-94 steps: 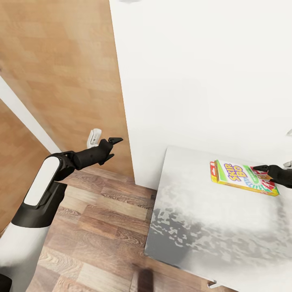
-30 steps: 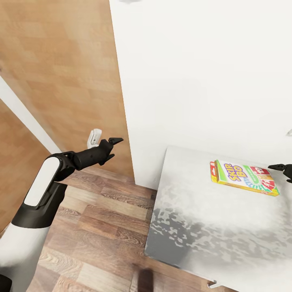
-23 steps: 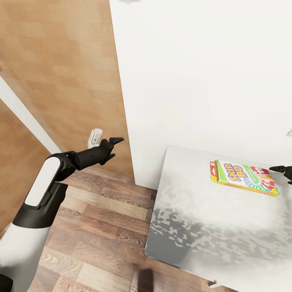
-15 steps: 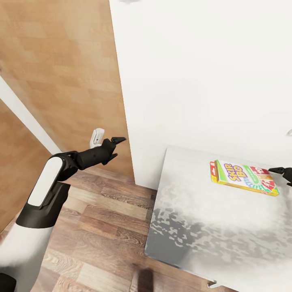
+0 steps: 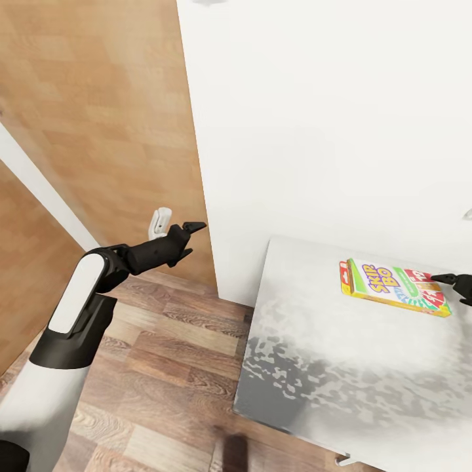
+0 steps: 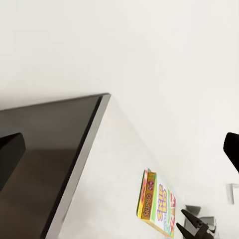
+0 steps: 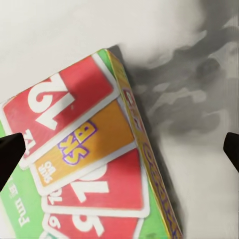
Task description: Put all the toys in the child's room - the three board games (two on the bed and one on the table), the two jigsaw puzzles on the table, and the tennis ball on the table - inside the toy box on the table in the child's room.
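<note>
A Skip-Bo game is lying flat on the bed, near the white wall. The right pincer is hovering at the game's right end, its fingers spread wide with the box top showing between them in the right wrist view, gripping nothing. The left pincer is hanging over the wood floor, well apart from the bed, its fingers spread wide and holding nothing.
</note>
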You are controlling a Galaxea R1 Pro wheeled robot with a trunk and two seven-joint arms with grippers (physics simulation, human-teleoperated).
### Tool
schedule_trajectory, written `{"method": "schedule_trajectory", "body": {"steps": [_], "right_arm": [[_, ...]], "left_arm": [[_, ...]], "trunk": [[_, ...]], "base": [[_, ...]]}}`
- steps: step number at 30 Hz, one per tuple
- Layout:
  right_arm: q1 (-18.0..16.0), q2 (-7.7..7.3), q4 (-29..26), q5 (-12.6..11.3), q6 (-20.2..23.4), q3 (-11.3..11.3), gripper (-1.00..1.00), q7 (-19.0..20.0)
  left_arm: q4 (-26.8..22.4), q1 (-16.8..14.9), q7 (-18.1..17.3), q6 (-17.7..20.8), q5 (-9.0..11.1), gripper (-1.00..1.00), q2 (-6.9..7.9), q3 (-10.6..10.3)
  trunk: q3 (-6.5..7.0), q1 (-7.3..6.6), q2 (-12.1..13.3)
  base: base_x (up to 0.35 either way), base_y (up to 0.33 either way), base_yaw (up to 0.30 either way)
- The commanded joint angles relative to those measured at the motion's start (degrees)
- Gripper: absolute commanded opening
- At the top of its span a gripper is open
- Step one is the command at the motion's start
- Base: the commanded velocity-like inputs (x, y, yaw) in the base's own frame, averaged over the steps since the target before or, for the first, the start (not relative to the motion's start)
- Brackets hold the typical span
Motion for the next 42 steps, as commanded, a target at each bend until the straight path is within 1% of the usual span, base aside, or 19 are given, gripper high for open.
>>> {"method": "schedule_trajectory", "body": {"steps": [1, 7, 13, 27, 42], "right_arm": [[-0.05, 0.01, 0.01, 0.56, 0.28, -0.16, 1.00, 0.53], [0.25, 0.45, 0.01, 0.51, 0.32, -0.15, 1.00, 0.63], [0.43, 1.21, 0.00, 0.48, 0.35, -0.15, 1.00, 0.67], [0.55, 2.81, 0.05, 0.47, 0.64, -0.15, 1.00, 0.69], [0.69, 3.17, 0.08, 0.44, 0.82, -0.15, 1.00, 0.67]], "left_arm": [[-0.06, -0.05, 0.53, -0.10, 0.54, 1.00, 0.03, -0.04], [-0.04, -0.03, 0.53, -0.09, 0.49, 1.00, -0.03, -0.04], [0.05, 0.01, 0.54, -0.13, 0.47, 1.00, -0.09, -0.07], [0.31, 0.11, 0.47, -0.14, 0.42, 1.00, -0.06, -0.01], [0.33, 0.16, 0.52, -0.18, 0.40, 1.00, -0.05, -0.01]], "trunk": [[-0.05, 0.00, -0.03], [-0.05, 0.00, -0.03], [-0.04, 0.00, -0.03], [0.11, 0.00, -0.03], [0.13, 0.00, -0.03]], "base": [[0.000, 0.000, 0.000], [0.000, 0.000, 0.000], [0.000, 0.000, 0.039], [0.000, 0.000, 0.174], [0.000, 0.000, 0.032]]}}
